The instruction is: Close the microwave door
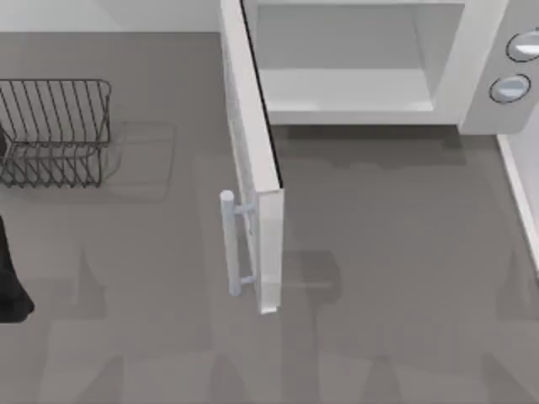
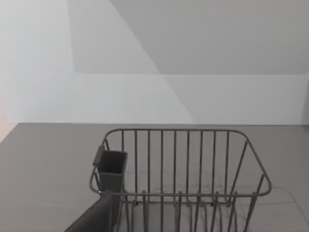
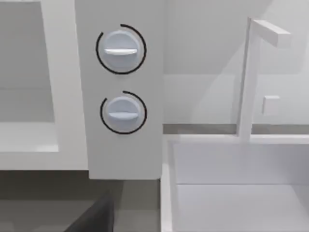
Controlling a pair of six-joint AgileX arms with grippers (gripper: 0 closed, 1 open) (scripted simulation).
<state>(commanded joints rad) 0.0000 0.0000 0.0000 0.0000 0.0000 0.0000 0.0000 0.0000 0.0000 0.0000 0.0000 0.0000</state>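
L arm [image 1: 10, 278] is parked at the table's left edge, gripper state can't tell. Microwave door [image 1: 253, 160] stands wide open off to its right, handle [image 1: 230, 244] facing L arm, so L looks nearer. Microwave [image 1: 362, 59] sits beyond the door.

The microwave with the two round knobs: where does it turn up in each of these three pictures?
Top view: the microwave sits at the far right of the table, cavity open, its door swung out toward the camera.
Left wrist view: it is not there; a wire rack stands ahead.
Right wrist view: its knob panel is seen close up, the cavity beside it.
Shared landmark: the two knobs.
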